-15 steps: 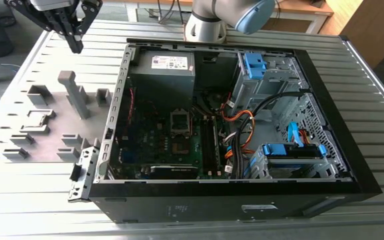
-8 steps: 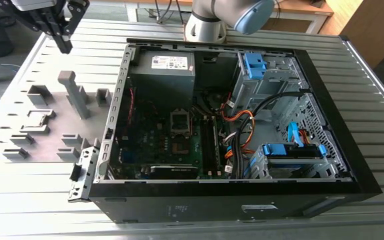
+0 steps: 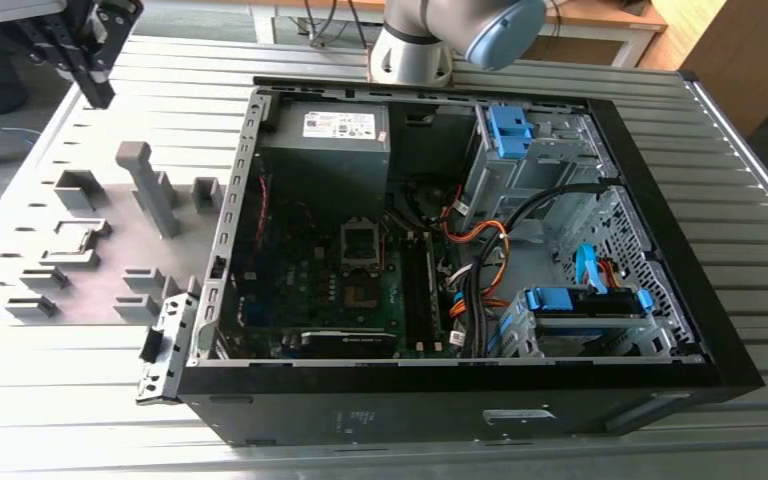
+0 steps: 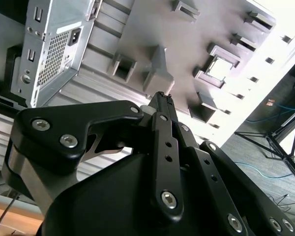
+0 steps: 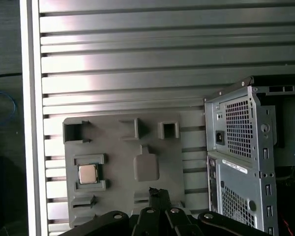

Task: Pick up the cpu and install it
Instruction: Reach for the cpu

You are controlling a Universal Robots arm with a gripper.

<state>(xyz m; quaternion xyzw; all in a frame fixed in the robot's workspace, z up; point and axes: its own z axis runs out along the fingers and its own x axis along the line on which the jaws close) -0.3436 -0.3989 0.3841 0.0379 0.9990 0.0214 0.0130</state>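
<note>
A: Status?
B: Pick-up step, not begun. Gripper (image 3: 96, 92) hangs over the fixture plate (image 5: 123, 147), fingers together, empty.
A: cpu (image 5: 87, 174)?
B: In its holder on the plate, at the exterior view's left of the open case (image 3: 464, 400), well apart from the gripper. I judge a grab needs the fingers parted and centred over it.
A: Counts?
B: One cpu, one gripper, one case, one socket (image 3: 361, 240).

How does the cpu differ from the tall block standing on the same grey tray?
The cpu is shiny silver; the tall block is matte grey. The cpu lies flat in a low holder; the tall block stands upright, well above the tray. The cpu is a thin square; the tall block is a thick post. Both sit on the tray beside the computer case.
</note>
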